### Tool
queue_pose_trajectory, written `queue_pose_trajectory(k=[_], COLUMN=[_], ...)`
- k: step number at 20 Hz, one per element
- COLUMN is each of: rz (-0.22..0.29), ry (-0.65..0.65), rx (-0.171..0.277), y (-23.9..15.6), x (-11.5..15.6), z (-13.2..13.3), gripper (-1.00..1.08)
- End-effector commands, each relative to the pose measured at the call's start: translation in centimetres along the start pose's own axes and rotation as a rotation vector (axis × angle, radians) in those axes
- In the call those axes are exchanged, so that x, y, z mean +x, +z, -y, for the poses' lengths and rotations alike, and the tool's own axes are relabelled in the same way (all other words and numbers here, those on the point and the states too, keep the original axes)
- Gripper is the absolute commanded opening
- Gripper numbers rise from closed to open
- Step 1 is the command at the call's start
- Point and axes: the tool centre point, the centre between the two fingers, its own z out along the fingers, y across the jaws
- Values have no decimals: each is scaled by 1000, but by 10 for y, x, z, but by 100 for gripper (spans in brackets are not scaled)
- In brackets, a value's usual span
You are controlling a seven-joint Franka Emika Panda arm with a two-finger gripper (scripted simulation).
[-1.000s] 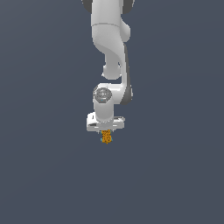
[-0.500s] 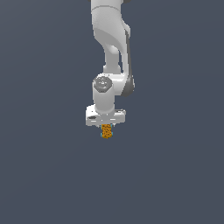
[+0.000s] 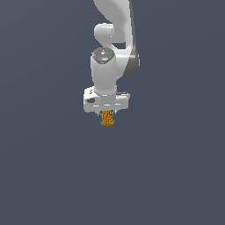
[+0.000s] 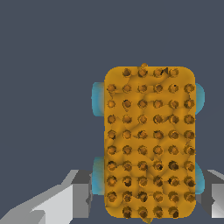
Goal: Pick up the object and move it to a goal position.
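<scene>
In the exterior view the white arm (image 3: 115,39) comes down from twelve o'clock and ends in a broad white wrist block, with the end effector (image 3: 107,115) pointing straight down near the centre of the frame. A small orange-yellow block (image 3: 107,118) with a dark dotted pattern sticks out at six o'clock from under the wrist block, clamped between the fingers; the end effector is closed on it. Faint bluish edges show at its sides. All around is a plain dark grey-blue backdrop, and I cannot tell whether the block hangs above the bench or touches it.

In the wrist view the block (image 4: 149,142) is an upright rounded rectangle covered in rows of dark studs, with bluish rounded pieces showing on both long sides. The grey fingers (image 4: 72,199) sit against its lower part on either side.
</scene>
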Motion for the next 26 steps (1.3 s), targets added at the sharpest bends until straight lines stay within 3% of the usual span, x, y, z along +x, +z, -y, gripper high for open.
queue_pose_trajectory(k=[1,17,26], rz=[-1,-1,-1], ry=[0,0,0], rx=[0,0,0], y=[-29,-206,-270], x=[-5,-31,-37], z=[2,14,18], gripper=[-100,-100,-100])
